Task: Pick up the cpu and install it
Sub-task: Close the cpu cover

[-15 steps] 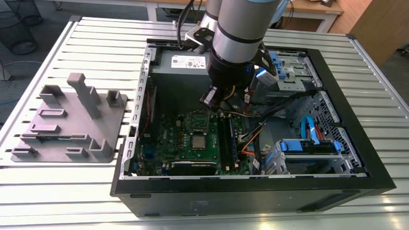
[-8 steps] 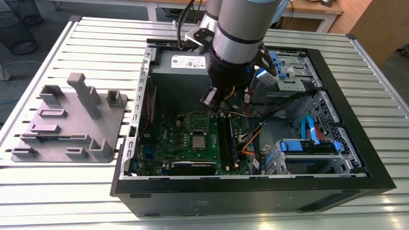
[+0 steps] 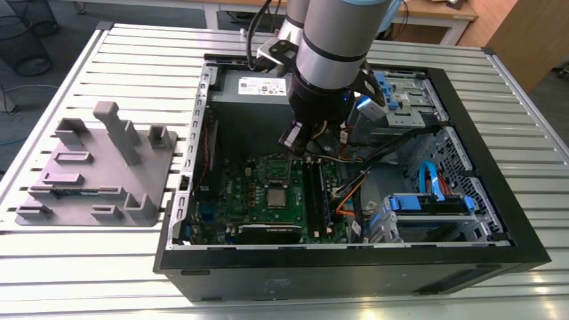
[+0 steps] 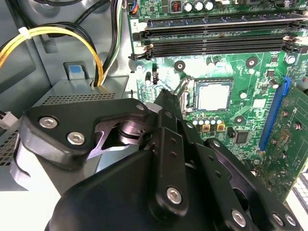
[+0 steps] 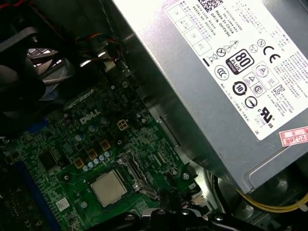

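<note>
The cpu (image 3: 277, 197) is a small silver-grey square lying flat in the socket in the middle of the green motherboard (image 3: 240, 183), inside the open computer case (image 3: 356, 267). In both wrist views the cpu (image 4: 213, 95) (image 5: 109, 187) rests in the socket with the metal latch frame swung open beside it. My gripper (image 3: 299, 148) hangs inside the case, above the board and a little toward the power supply from the cpu. It holds nothing that I can see, and its black body (image 4: 163, 144) (image 5: 178, 214) fills the near part of both wrist views.
The grey power supply (image 3: 253, 87) lies close behind the arm, with yellow and black cables (image 4: 57, 33) beside it. Memory slots (image 4: 216, 36) run next to the socket. Drive cages (image 3: 436, 207) sit at the exterior view's right. A grey fixture block (image 3: 98, 170) stands on the slatted table.
</note>
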Robot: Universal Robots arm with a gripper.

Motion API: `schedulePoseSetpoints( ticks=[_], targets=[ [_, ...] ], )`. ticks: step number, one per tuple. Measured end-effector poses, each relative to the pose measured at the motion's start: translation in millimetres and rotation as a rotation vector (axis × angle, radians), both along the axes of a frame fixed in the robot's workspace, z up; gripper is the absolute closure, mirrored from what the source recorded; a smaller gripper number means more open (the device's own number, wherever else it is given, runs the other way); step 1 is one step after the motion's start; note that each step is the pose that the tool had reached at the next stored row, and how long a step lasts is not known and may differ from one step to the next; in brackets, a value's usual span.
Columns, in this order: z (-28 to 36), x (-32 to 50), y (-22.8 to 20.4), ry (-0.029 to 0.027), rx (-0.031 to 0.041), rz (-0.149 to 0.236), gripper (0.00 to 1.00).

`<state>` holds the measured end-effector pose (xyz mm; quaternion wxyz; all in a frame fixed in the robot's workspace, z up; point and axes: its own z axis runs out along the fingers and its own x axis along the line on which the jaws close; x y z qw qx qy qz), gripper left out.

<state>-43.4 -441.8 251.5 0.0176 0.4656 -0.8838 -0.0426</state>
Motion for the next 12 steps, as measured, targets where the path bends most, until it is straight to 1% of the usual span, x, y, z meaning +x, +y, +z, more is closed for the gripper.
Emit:
schedulePoseSetpoints(
  ticks=[12],
  targets=[
    [0.6,0.9,0.0,0.0012,0.0000,0.006,0.89]
  ],
)
